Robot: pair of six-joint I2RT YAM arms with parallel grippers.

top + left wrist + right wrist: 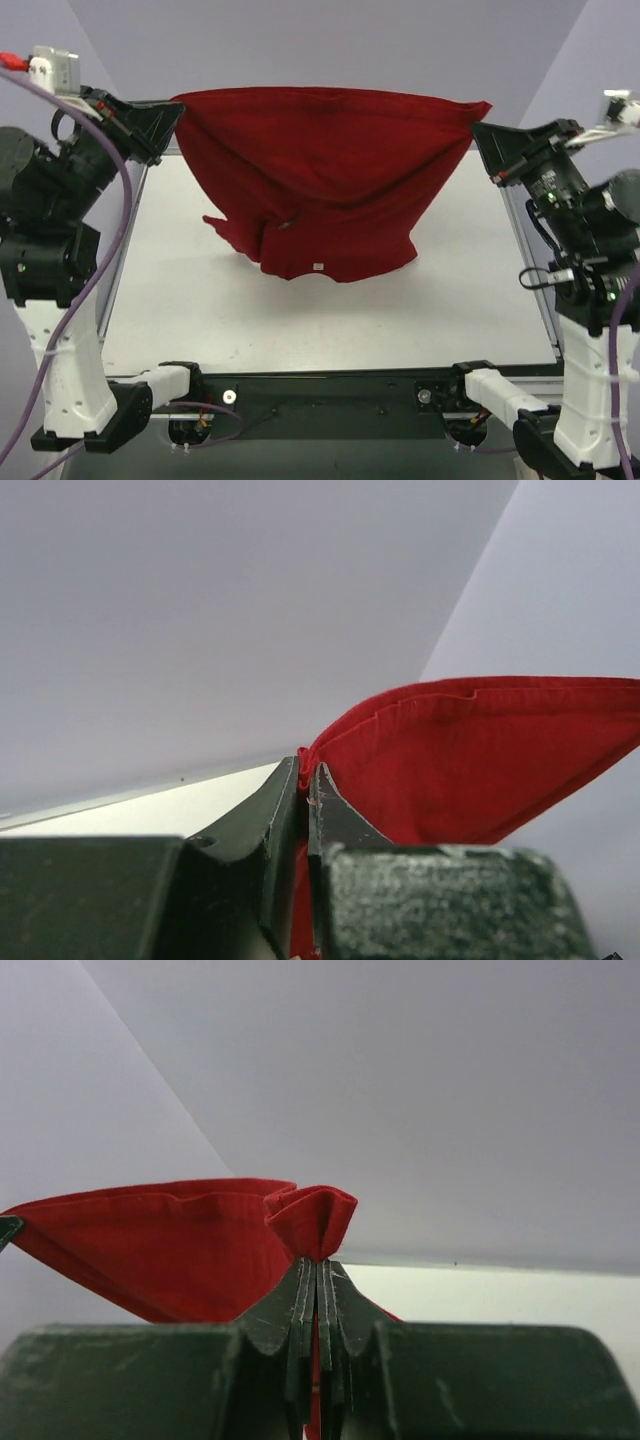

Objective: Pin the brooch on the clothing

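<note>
Both ends are clamped shut on the clothing (330,170): my left gripper (170,108) pinches its top left corner, my right gripper (482,132) the top right corner. The long axis runs left-right, pulled taut between them. It hangs upside down, with the white label (317,267) lowest, down at the table (180,300).

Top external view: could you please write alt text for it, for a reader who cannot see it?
A deep-red T-shirt hangs stretched in the air between the left gripper and the right gripper, each shut on an upper corner of the fabric. Its middle sags down toward the white table.
</note>
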